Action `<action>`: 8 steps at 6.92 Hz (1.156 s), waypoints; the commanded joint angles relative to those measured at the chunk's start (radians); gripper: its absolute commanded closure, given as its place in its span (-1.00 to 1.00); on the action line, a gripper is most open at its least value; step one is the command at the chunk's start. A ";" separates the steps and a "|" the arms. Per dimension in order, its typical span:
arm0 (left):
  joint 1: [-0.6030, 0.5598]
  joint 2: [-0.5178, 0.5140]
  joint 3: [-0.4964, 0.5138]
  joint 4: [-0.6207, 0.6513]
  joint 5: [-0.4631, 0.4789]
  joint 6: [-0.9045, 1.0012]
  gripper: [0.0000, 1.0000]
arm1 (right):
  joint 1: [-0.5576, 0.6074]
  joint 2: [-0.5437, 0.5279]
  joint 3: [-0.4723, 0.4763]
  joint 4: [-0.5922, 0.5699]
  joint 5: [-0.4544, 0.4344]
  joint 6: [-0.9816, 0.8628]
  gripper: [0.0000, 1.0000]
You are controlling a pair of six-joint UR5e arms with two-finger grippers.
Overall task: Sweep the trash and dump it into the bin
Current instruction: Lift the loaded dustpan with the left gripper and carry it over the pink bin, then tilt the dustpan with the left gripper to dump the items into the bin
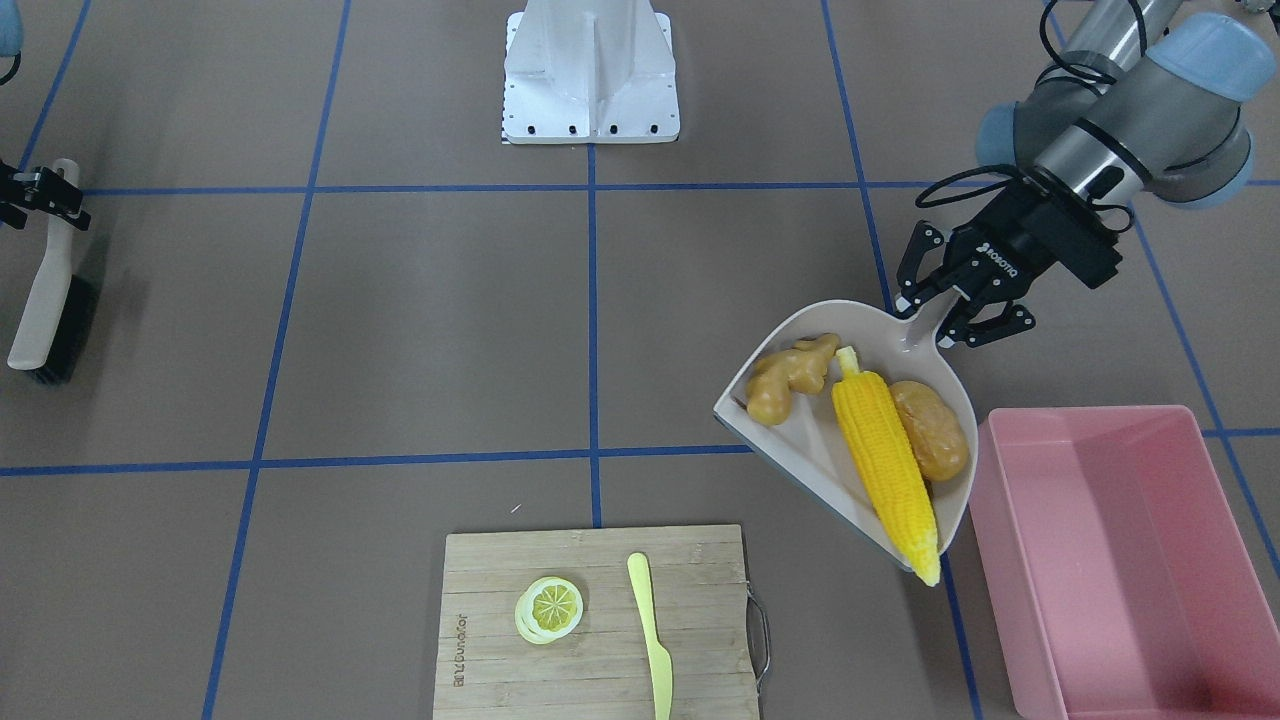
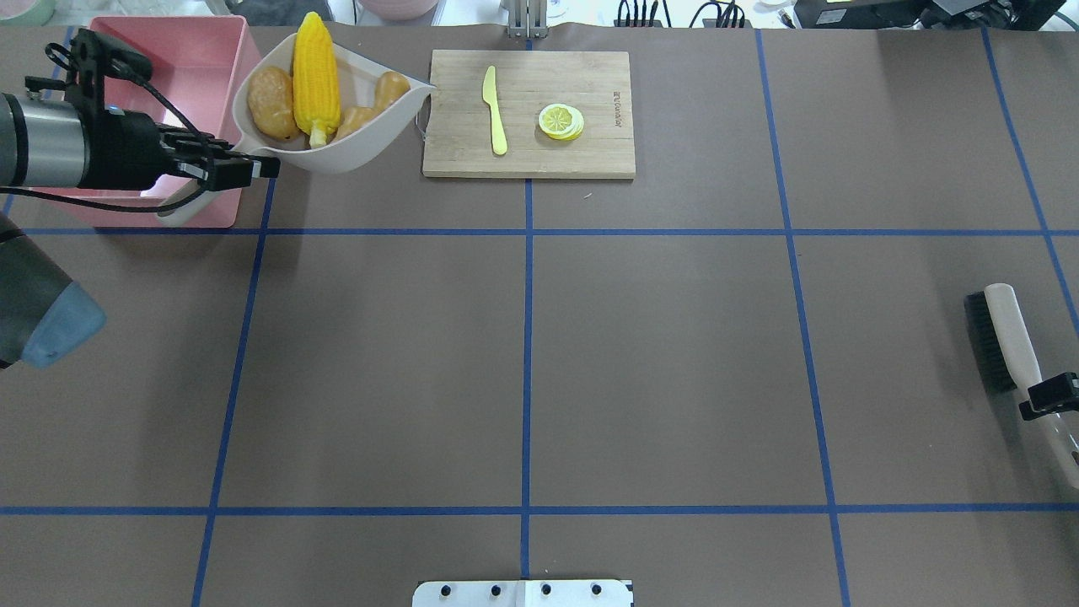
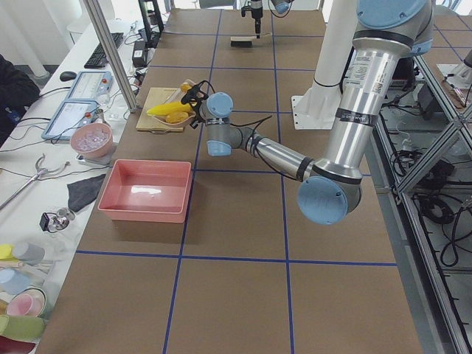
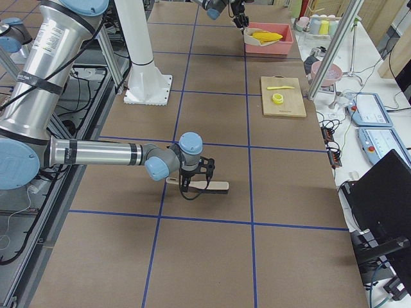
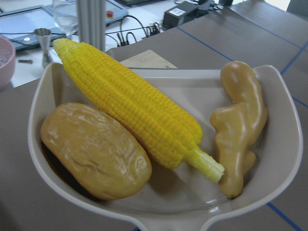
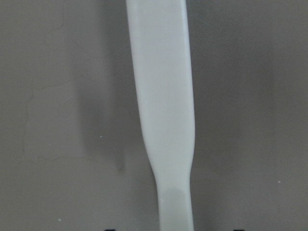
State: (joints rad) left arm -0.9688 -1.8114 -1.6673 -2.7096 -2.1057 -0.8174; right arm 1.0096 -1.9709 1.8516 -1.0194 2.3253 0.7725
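A smooth-walled rectangular pink bin point(image 1: 1120, 560) sits lower right on the worktop point(image 1: 400, 330). The beige scoop-shaped dustpan point(image 1: 812, 440) is just beside it, its handle clamped in the left end effector point(image 1: 932, 318). Inside lie a kernelled yellow corn cob point(image 1: 885, 450), a smooth orange-brown potato point(image 1: 932, 430) and a knobbly tan ginger root point(image 1: 790, 380). At far left the right end effector point(image 1: 55, 195) releases a brush point(image 1: 45, 300) by its pale handle.

My left gripper point(image 1: 928, 322) is clamped tight on the dustpan point(image 1: 812, 435) handle out at ten o'clock; my right gripper point(image 2: 1045, 398) releases the brush point(image 2: 1007, 333) handle at three o'clock.
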 commanded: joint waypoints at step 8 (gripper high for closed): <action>-0.189 0.119 0.000 -0.163 -0.213 -0.981 1.00 | 0.547 0.146 0.116 -0.827 0.013 -0.790 -1.00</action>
State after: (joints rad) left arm -1.1564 -1.7002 -1.6674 -2.8294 -2.2808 -1.6790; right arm 1.4724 -1.9493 1.9641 -1.5907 2.3755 0.1442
